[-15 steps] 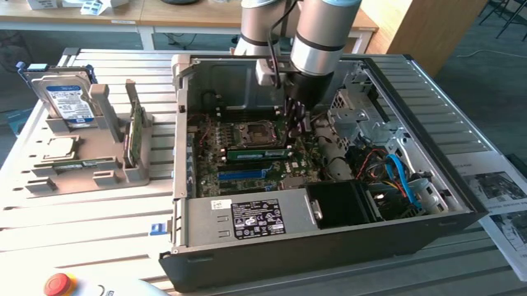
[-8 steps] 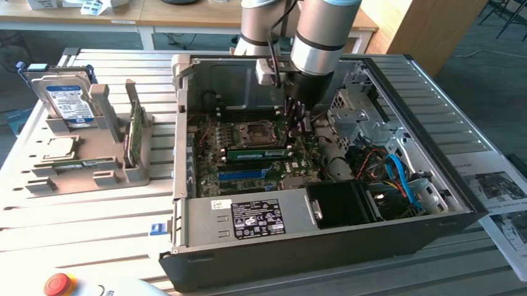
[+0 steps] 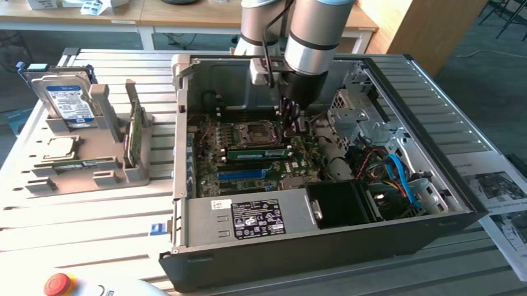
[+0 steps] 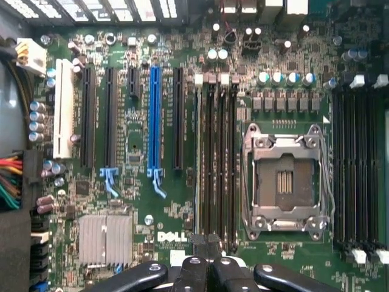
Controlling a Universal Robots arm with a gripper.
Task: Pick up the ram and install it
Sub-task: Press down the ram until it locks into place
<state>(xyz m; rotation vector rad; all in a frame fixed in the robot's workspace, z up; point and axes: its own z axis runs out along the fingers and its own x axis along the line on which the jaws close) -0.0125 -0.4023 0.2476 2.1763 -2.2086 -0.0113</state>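
Moving above the board, fingers closed

Arm reaching straight down, gripper pointing downward, jaws closed together

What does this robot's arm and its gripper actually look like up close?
The arm is a thick, smooth silver-grey tube with rounded joints, narrowing to a dark wrist section. The gripper is black, with glossy rounded linkage bars fastened by small round silver bolts.
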